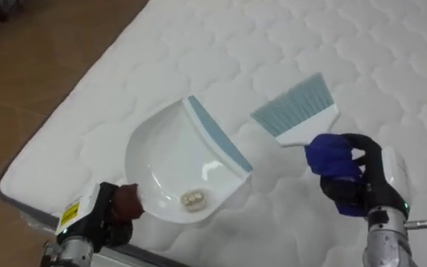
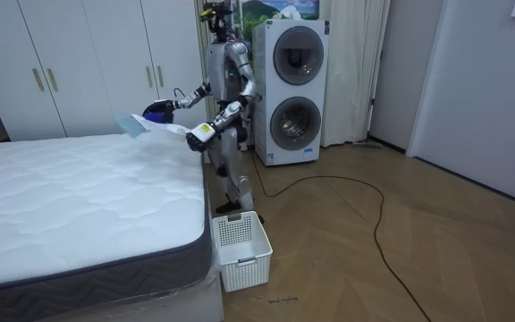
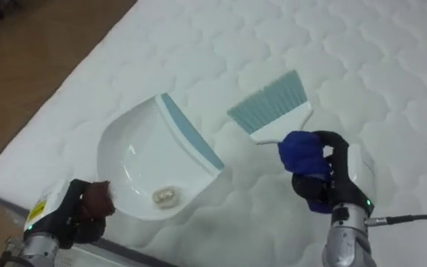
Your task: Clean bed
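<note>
Your left hand (image 1: 117,211) is curled round the handle of the white dustpan (image 1: 180,159), held over the mattress (image 1: 332,44) near its edge, and a small pale scrap (image 1: 192,199) lies deep in the pan at the handle end. Your right hand (image 1: 347,174) grips the brush (image 1: 299,111) by its white handle, bristles near the pan's lip. The scrap is your risk: tip the lip downward on the way off the bed and it slides back onto the quilting. The left grip looks shallow, though the fingers are partly hidden, so a twist could drop the pan short of the basket (image 2: 240,250).
</note>
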`<state>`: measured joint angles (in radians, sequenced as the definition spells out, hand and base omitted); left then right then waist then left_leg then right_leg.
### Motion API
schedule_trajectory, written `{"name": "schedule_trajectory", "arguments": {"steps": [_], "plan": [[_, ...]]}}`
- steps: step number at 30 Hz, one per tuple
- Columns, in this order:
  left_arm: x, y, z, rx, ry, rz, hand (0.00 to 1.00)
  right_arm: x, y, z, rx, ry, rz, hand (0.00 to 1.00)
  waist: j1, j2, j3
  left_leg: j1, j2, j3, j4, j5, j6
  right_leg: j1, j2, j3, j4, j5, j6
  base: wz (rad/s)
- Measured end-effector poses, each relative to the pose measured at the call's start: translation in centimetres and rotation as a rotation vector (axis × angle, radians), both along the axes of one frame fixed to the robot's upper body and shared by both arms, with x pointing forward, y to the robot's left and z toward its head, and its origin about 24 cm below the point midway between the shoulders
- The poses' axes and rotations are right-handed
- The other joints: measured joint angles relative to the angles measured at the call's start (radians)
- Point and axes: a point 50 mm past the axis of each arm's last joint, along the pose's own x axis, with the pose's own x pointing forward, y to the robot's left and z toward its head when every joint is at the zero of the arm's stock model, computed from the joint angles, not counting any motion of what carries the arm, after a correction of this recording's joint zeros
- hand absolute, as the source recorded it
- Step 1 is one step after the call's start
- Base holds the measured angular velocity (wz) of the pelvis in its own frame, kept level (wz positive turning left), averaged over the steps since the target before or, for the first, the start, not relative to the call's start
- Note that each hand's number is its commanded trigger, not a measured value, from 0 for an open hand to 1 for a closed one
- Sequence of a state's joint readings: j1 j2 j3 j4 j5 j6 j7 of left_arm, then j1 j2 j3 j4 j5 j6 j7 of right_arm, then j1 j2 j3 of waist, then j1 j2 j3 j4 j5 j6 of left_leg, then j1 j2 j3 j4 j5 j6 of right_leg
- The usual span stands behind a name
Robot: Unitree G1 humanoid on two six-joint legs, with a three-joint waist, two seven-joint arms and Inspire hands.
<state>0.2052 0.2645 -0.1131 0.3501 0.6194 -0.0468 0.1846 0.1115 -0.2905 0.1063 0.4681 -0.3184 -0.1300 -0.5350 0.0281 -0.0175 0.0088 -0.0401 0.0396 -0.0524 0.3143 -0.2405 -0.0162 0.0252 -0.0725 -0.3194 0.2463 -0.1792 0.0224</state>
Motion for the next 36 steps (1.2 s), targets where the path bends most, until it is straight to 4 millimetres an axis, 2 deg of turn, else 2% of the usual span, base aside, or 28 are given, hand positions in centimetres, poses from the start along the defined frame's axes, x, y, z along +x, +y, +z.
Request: {"name": "schedule_trajectory", "arguments": {"steps": [2,3,4,5,6,7,8,9,11,12,16,19,24,26,28,29,30,31,32,33,34,35,36], "plan": [[-0.1,-0.1,-0.2,-0.007,0.022,-0.007,1.0,-0.2,0.1,-0.4,0.008,0.016,-0.007,0.0,-0.002,-0.002,0.0046,-0.028,0.007,0.035,0.02,0.005,-0.008,0.012,-0.001,-0.019,0.002,-0.018,-0.004,1.02],[-0.1,-0.1,-0.3,-0.012,0.029,-0.01,1.0,-0.3,0.3,-0.7,0.016,0.027,-0.011,0.0,-0.009,-0.003,0.0066,-0.055,0.027,0.106,0.039,0.008,-0.012,0.017,-0.004,-0.049,0.012,-0.034,-0.009,1.35],[-0.1,-0.2,-0.3,-0.014,0.028,-0.009,1.0,-0.5,0.3,-0.8,0.023,0.031,-0.016,0.0,-0.019,-0.009,0.0115,-0.078,0.052,0.203,0.053,0.023,-0.012,0.02,-0.009,-0.076,0.025,-0.055,-0.011,1.43],[-0.1,-0.2,-0.3,-0.015,0.028,-0.009,1.0,-0.4,0.4,-0.8,0.024,0.03,-0.016,0.0,-0.022,-0.012,0.0121,-0.089,0.06,0.247,0.058,0.035,-0.008,0.015,-0.015,-0.086,0.033,-0.066,-0.014,1.39],[0.0,-0.3,-0.3,-0.02,0.027,-0.009,1.0,-0.4,0.3,-0.8,0.029,0.025,-0.024,0.0,-0.023,-0.014,0.0114,-0.103,0.077,0.315,0.072,0.047,-0.007,-0.001,-0.031,-0.11,0.05,-0.084,-0.017,1.11],[-0.1,-0.4,-0.4,-0.025,0.029,-0.009,1.0,-0.3,0.2,-0.7,0.045,0.016,-0.036,0.0,-0.018,-0.013,0.012,-0.118,0.093,0.368,0.081,0.057,-0.002,-0.007,-0.041,-0.154,0.065,-0.097,-0.019,1.04],[-0.1,-0.4,-0.5,-0.028,0.033,-0.008,1.0,-0.2,0.1,-0.6,0.056,0.013,-0.043,0.0,-0.018,-0.01,0.0105,-0.125,0.1,0.391,0.087,0.061,0.0,-0.004,-0.049,-0.184,0.071,-0.102,-0.022,0.99],[-0.2,-0.4,-0.6,-0.041,0.039,0.002,1.0,0.0,0.2,-0.5,0.066,0.006,-0.047,0.0,-0.02,-0.009,0.0105,-0.132,0.11,0.436,0.094,0.07,0.007,0.003,-0.061,-0.228,0.086,-0.113,-0.021,0.86],[-0.3,-0.4,-0.7,-0.059,0.045,0.014,1.0,0.1,0.1,-0.4,0.085,-0.01,-0.054,0.0,-0.02,-0.004,0.0084,-0.14,0.109,0.467,0.093,0.081,0.018,0.017,-0.068,-0.27,0.09,-0.126,-0.014,0.91],[-0.4,-0.3,-0.8,-0.076,0.049,0.026,1.0,0.4,0.2,-0.2,0.096,-0.025,-0.051,0.0,-0.014,0.001,0.0101,-0.141,0.104,0.468,0.091,0.085,0.02,0.029,-0.069,-0.294,0.086,-0.128,-0.011,0.75],[-0.7,-0.3,-1.4,-0.132,0.078,0.061,1.0,0.5,0.3,-0.1,0.125,-0.041,-0.054,0.0,-0.001,0.015,0.0028,-0.132,0.068,0.437,0.059,0.098,0.027,0.069,-0.084,-0.342,0.082,-0.13,0.003,0.41],[-0.7,-0.2,-1.7,-0.137,0.09,0.071,1.0,0.5,0.9,-0.4,0.175,-0.037,-0.058,0.0,0.01,0.015,0.003,-0.125,0.051,0.435,0.05,0.097,0.028,0.083,-0.095,-0.371,0.082,-0.126,0.011,0.19],[-0.4,-0.2,-1.5,-0.134,0.082,0.066,1.0,0.5,1.1,-0.5,0.205,-0.033,-0.063,0.0,0.029,0.014,0.0036,-0.127,0.033,0.428,0.05,0.081,0.052,0.09,-0.115,-0.393,0.1,-0.116,0.028,0.16],[-0.1,-0.2,-1.4,-0.133,0.072,0.065,1.0,0.4,1.1,-0.6,0.209,-0.029,-0.066,0.0,0.029,0.014,0.0036,-0.132,0.019,0.404,0.053,0.073,0.064,0.088,-0.131,-0.396,0.137,-0.115,0.03,0.33],[0.3,-0.3,-1.2,-0.134,0.058,0.056,1.0,0.4,1.0,-0.6,0.236,-0.033,-0.086,0.0,0.029,0.014,0.003,-0.14,-0.001,0.369,0.055,0.064,0.078,0.073,-0.157,-0.381,0.205,-0.115,0.03,0.48],[0.6,-0.4,-0.9,-0.136,0.041,0.045,1.0,0.4,0.9,-0.6,0.25,-0.035,-0.098,0.0,0.028,0.013,0.0037,-0.141,-0.014,0.336,0.06,0.059,0.089,0.046,-0.18,-0.334,0.277,-0.11,0.029,0.64],[0.8,-0.6,-0.8,-0.141,0.03,0.037,1.0,0.4,0.8,-0.6,0.26,-0.037,-0.104,0.0,0.028,0.015,0.0061,-0.14,-0.035,0.29,0.062,0.056,0.108,0.008,-0.191,-0.261,0.347,-0.099,0.019,0.64],[0.9,-0.7,-0.7,-0.145,0.025,0.035,1.0,0.5,0.9,-0.6,0.267,-0.04,-0.107,0.0,0.026,0.025,0.0094,-0.141,-0.056,0.224,0.06,0.053,0.113,-0.028,-0.158,-0.156,0.36,-0.112,0.014,0.4],[0.9,-0.6,-0.7,-0.145,0.024,0.036,1.0,0.6,1.0,-0.6,0.27,-0.042,-0.105,0.0,0.027,0.033,0.0107,-0.142,-0.062,0.184,0.057,0.055,0.117,-0.045,-0.128,-0.115,0.357,-0.125,0.01,0.55],[0.9,-0.5,-0.7,-0.139,0.026,0.036,1.0,0.5,1.3,-0.7,0.279,-0.038,-0.106,0.0,0.003,0.045,0.009,-0.143,-0.077,0.099,0.042,0.067,0.122,-0.066,-0.073,-0.076,0.32,-0.135,-0.002,0.98],[0.9,-0.2,-0.6,-0.128,0.023,0.033,1.0,0.4,1.6,-0.9,0.288,-0.038,-0.115,0.0,-0.019,0.042,0.007,-0.137,-0.096,0.02,0.02,0.088,0.126,-0.088,-0.024,-0.035,0.269,-0.134,-0.003,1.19],[1.0,-0.1,-0.5,-0.124,0.02,0.032,1.0,0.3,1.7,-0.9,0.29,-0.042,-0.122,0.0,-0.032,0.036,0.0073,-0.134,-0.107,-0.013,0.013,0.097,0.127,-0.102,-0.009,-0.009,0.248,-0.133,-0.002,1.29],[1.0,-0.1,-0.5,-0.12,0.021,0.028,1.0,0.2,1.6,-1.0,0.285,-0.048,-0.139,0.0,-0.052,0.025,0.0085,-0.125,-0.135,-0.092,0.01,0.112,0.131,-0.131,0.015,0.05,0.216,-0.125,-0.001,1.28]]}}
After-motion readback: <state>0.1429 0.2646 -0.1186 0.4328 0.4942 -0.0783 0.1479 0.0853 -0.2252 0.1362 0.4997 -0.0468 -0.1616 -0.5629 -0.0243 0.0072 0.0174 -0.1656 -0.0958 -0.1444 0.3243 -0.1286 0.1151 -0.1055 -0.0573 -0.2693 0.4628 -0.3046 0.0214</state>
